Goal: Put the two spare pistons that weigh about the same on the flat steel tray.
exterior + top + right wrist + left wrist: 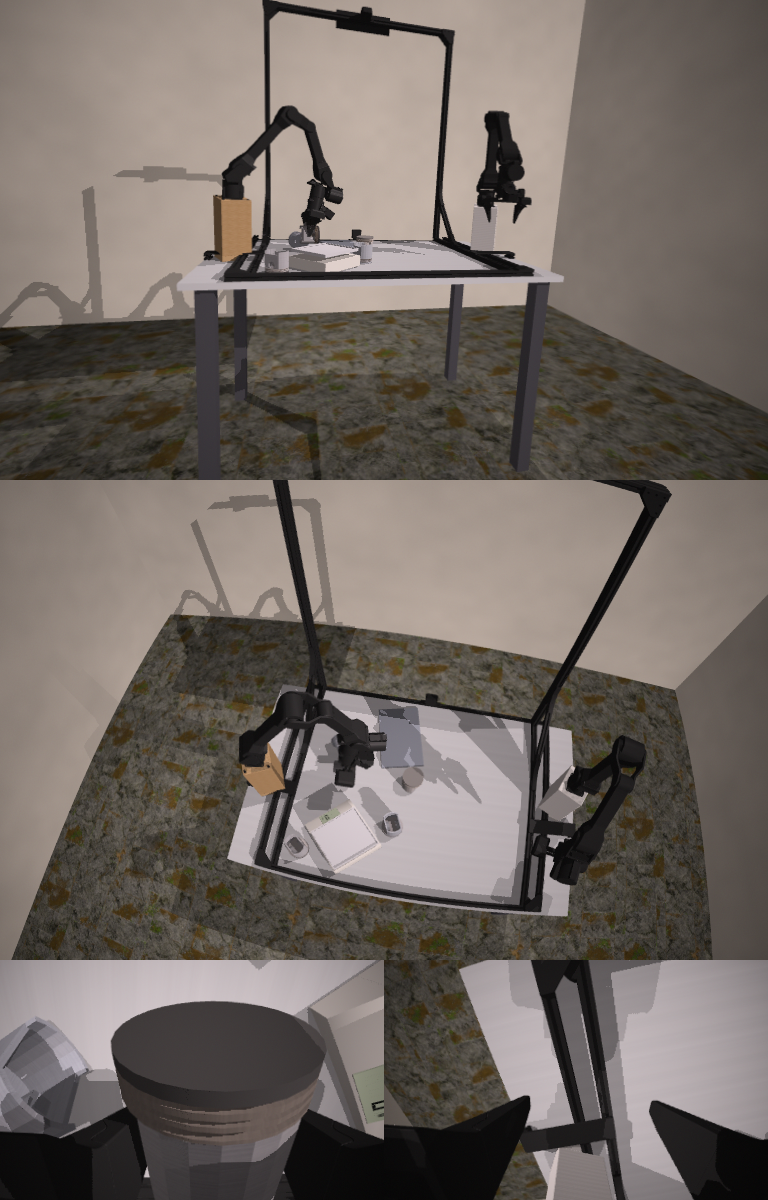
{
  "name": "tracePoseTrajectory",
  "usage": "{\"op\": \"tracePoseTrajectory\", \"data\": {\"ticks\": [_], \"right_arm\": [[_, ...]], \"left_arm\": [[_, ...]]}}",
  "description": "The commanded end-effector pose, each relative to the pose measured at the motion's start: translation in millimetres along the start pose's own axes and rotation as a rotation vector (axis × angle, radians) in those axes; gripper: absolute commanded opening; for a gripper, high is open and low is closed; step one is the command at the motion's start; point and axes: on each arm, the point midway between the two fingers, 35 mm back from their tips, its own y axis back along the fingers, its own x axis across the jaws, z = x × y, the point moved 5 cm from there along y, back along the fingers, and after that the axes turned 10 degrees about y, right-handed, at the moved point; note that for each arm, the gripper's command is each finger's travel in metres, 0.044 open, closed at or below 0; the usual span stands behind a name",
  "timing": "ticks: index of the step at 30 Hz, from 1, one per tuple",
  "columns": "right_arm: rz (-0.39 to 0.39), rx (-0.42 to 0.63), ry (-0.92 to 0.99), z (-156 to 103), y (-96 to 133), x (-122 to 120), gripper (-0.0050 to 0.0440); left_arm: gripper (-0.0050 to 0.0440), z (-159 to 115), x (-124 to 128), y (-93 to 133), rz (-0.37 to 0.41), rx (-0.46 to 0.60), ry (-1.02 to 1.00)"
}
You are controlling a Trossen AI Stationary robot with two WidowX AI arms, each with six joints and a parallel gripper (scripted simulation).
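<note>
My right gripper point(310, 230) point(212, 1105) is shut on a piston point(215, 1050), upright between its fingers with the dark crown toward the camera. I cannot tell if it clears the bench. Another piston point(45, 1060) point(295, 238) lies on its side near it. The flat steel tray point(390, 751) lies at the back middle with no piston on it. A piston point(412, 780) stands crown up just in front of the tray. Two hollow-side-up pistons stand beside the scale, one right point(391, 823) and one left point(295, 846). My left gripper point(502, 219) point(591, 1103) is open and empty in the air.
A white scale point(342, 839) point(325, 259) with a green display point(371, 1095) sits at the front left; its reading is not legible. Dark frame rails point(396, 897) edge the bench, with uprights at both sides. A white pedestal point(562, 799) point(579, 1175) stands below my left arm.
</note>
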Motion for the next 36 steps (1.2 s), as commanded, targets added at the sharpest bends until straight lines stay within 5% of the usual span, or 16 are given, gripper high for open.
{"op": "tracePoseTrajectory", "data": {"ticks": [1,25,36], "right_arm": [[0.002,-0.008,-0.005,-1,9,-1,0.0158],[0.005,-0.021,-0.006,-6,39,-3,0.0158],[0.065,-0.091,-0.227,-29,43,-47,0.0158]], "left_arm": [[0.044,0,0,0,-0.002,0.0,-0.002],[0.044,0,0,0,-0.002,0.0,-0.002],[0.044,0,0,0,-0.002,0.0,-0.002]]}}
